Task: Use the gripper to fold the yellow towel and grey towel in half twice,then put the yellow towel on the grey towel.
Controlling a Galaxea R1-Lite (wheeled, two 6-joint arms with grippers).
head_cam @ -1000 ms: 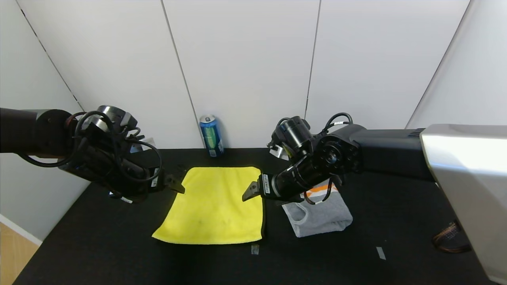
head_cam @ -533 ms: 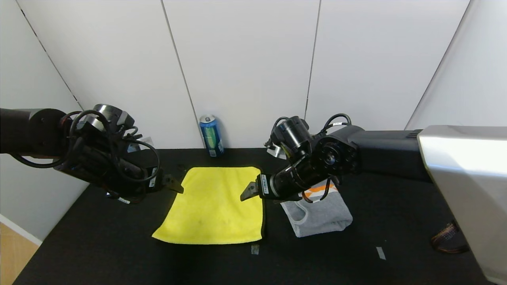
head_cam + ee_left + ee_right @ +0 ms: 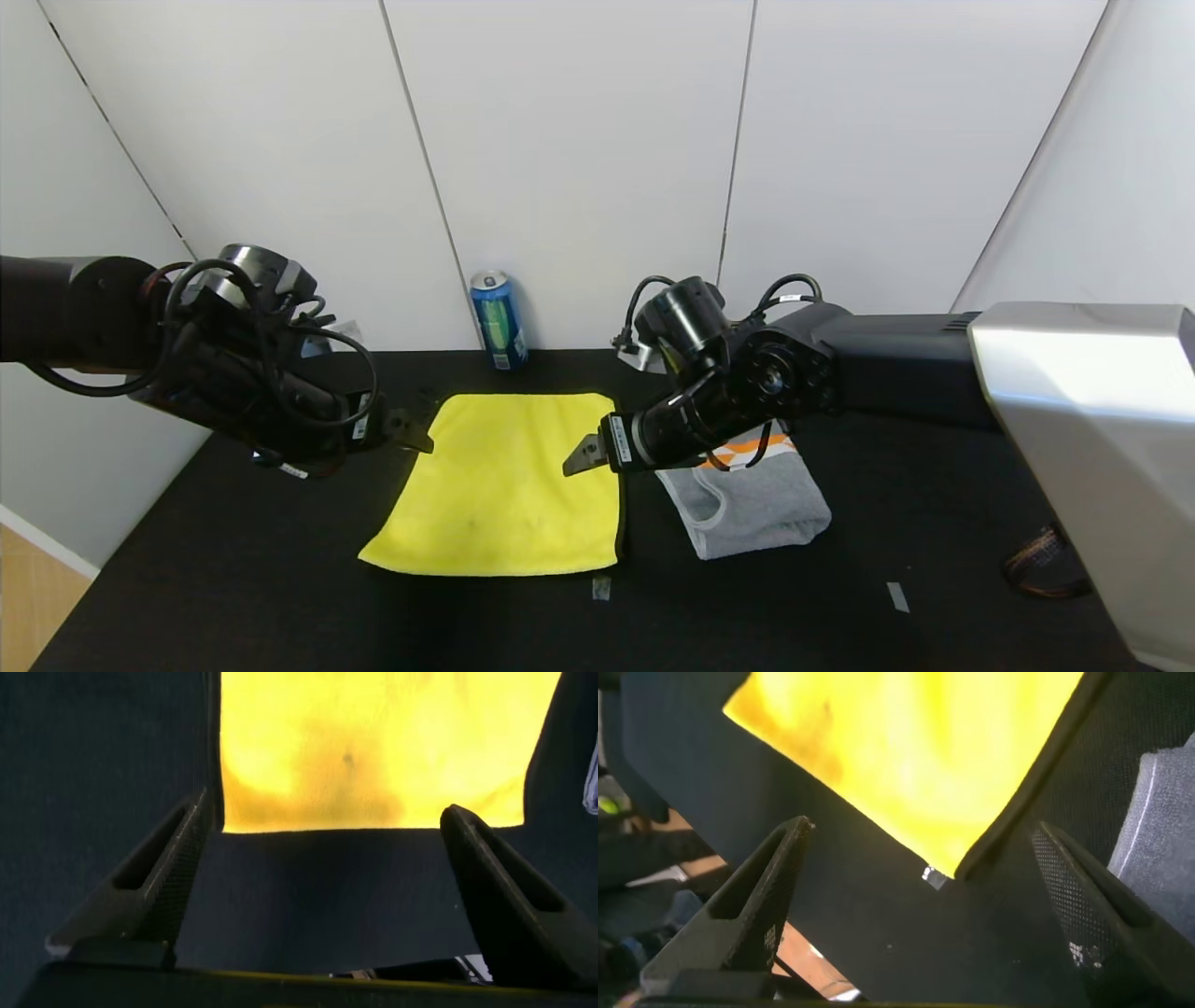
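Yellow towel lies flat mid-surface, looks to be one layer, so prob. unfolded; both its folds left. Grey towel just to its right, folded into a small flat rectangle w/ orange end toward the wall; can't tell if properly folded. Stacking not done. Left pincer wide, holding nothing, by the yellow's near edge, toward the left; right pincer wide, empty, above its right edge. Black surface has room near side; soda can by wall, apart.
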